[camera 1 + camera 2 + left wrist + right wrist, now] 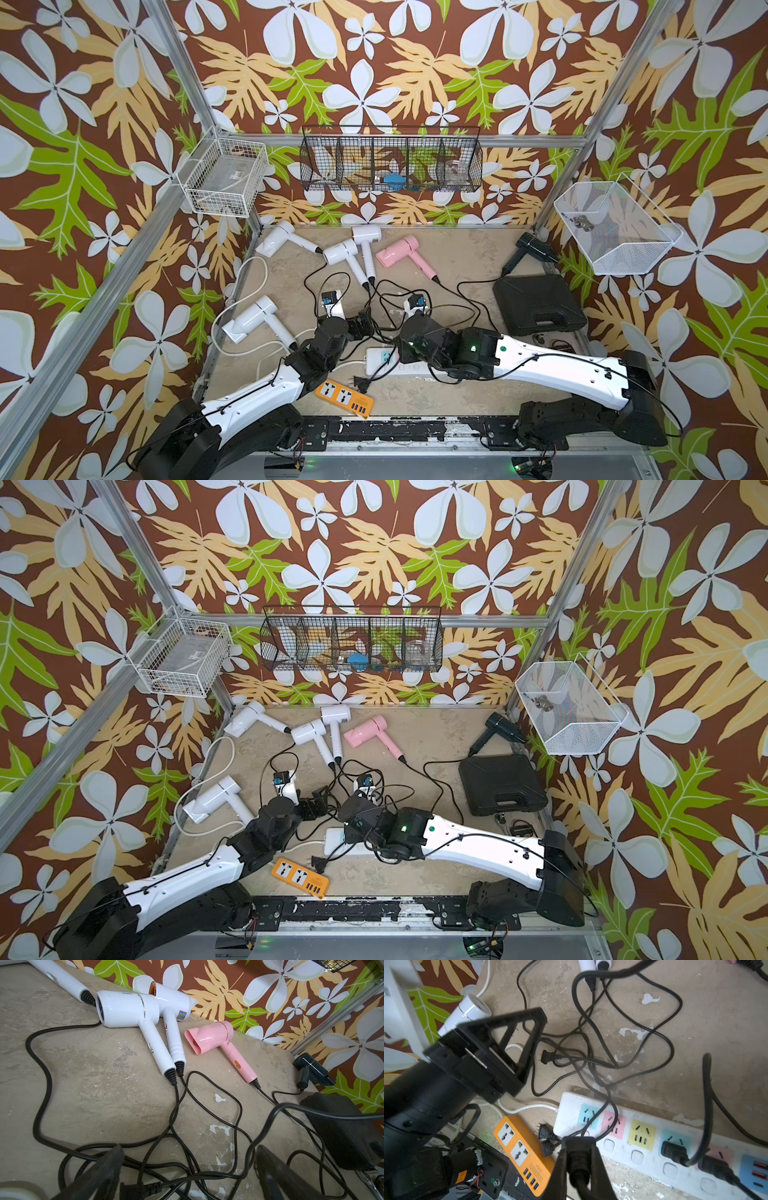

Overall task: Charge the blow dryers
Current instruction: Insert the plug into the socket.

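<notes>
White wire basket (216, 203) holds a clear box (226, 174); black divided basket (324, 166), a blue piece (392, 180) and a glass jar (417, 650); mesh basket (623, 257), a metal fitting (583, 222). Blow dryers (345, 251) lie across the bench (457, 253). Left pincer (189, 1148) gapes wide; right pincer (579, 1140) clamps a black plug (579, 1159).

Both top views: bright, even, diffuse light; I can't see the source. Shadows on the table (457, 249) are faint and soft-edged, darkest beneath the arms. Frame posts (183, 70) splay outward toward upper left and upper right, which I put down to wide-lens distortion.

Left wrist view: thin glare streaks on the pink blow dryer (209, 1038) and white blow dryers (126, 1008). The fingers (99, 1174) of the left gripper (189, 1155), closest to the lens, are blurred.

Right wrist view: I note the right gripper (579, 1145) and the black plug (579, 1159) between its fingers out of focus. The long white power strip (652, 1159) is sharper.
</notes>
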`<state>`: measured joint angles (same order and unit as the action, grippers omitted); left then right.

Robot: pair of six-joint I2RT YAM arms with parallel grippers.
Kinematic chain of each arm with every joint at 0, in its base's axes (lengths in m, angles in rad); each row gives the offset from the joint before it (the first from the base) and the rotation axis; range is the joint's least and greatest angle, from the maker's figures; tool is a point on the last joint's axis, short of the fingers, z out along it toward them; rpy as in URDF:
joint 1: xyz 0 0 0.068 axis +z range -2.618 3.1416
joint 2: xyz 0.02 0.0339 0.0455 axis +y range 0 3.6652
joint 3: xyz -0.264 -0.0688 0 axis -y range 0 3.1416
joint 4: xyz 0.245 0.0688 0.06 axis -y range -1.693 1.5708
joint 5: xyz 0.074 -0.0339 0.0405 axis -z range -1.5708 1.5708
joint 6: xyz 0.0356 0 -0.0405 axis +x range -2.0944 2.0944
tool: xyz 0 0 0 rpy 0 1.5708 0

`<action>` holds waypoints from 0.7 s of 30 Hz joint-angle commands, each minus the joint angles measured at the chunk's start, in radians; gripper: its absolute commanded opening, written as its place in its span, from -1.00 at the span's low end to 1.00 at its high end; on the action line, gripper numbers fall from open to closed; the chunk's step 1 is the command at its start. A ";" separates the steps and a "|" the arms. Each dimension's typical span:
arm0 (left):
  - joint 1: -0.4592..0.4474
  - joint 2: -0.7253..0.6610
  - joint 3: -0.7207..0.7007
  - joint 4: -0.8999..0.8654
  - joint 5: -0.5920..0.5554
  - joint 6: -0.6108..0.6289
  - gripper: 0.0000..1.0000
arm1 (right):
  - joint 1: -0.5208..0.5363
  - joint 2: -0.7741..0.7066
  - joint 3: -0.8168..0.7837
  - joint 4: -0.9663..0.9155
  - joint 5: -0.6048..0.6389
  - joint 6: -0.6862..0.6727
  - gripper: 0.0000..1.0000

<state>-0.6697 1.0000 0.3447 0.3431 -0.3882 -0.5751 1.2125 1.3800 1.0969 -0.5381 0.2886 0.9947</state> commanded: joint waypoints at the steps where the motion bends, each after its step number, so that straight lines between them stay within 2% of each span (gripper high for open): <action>1: 0.025 -0.015 -0.009 -0.008 0.025 -0.029 0.99 | 0.034 0.035 0.015 -0.080 0.084 0.053 -1.00; 7: 0.087 -0.024 -0.025 0.005 0.103 -0.057 0.99 | 0.069 0.123 0.038 -0.128 0.112 0.097 -1.00; 14: 0.096 -0.025 -0.032 0.012 0.106 -0.053 0.99 | 0.065 0.211 0.057 -0.230 0.190 0.159 -1.00; 21: 0.096 -0.028 -0.033 0.014 0.106 -0.049 0.99 | 0.015 0.214 -0.009 -0.177 0.150 0.127 -1.00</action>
<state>-0.5770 0.9760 0.3141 0.3420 -0.2871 -0.6266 1.2366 1.5990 1.1042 -0.7139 0.4259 1.1248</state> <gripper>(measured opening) 0.996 0.143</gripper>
